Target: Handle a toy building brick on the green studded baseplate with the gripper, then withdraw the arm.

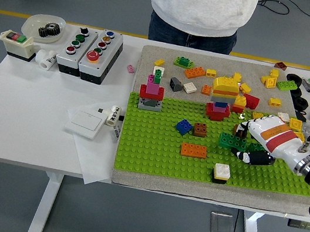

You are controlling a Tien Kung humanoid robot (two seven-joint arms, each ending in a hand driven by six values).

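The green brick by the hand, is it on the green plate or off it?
Off it: the green brick is just above the plate, with the right hand closed around it.
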